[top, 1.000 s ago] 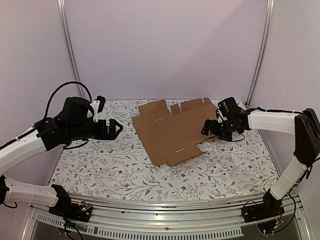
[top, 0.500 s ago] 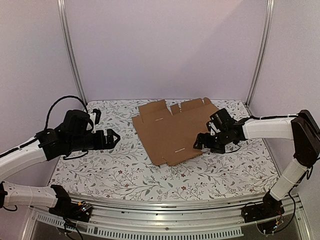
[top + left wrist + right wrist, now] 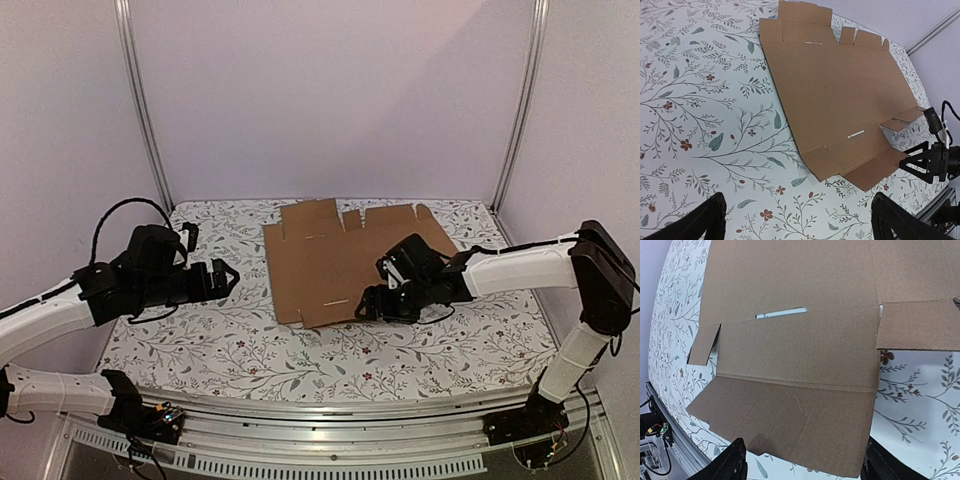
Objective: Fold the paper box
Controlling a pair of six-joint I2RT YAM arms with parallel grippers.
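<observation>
Left claw (image 3: 222, 277): out on the left, hanging above the desk (image 3: 200, 350). Its jaws are spread as wide as they go and there's nothing between them. It's well apart from the cardboard.

Paper box (image 3: 330, 260): centre stage, and it's one flat brown die-cut sheet. It lies skewed on the floral desk towards the far side, with small tabs along its far edge. No wall is up yet, so the folding has hardly begun.

Near flap (image 3: 790, 425): this is the broad panel on the sheet's near edge, tilted up off the desk. A clear crease (image 3: 795, 382) runs across where it joins the main panel, and a narrow slot (image 3: 782, 313) sits just beyond that.

Right claw (image 3: 370, 304): over on the right, low at the sheet's near-right corner. Its fingers are well apart, one on each side of the near flap's outer edge. The wrist view shows no cardboard pinched, so the claw is empty.

Step in hand: looks like getting hold of that near flap so it can swing up about the crease.

Doing it well: get one finger under the edge and one over it, and bite close to the flap's middle. Lift in an arc about the crease rather than pulling towards the robot.

Left claw's job, likely: come in and press the main panel down, because a loose sheet on this cloth may slide.

Watch for: the sheet skating, or the flap buckling away from its crease.
</observation>
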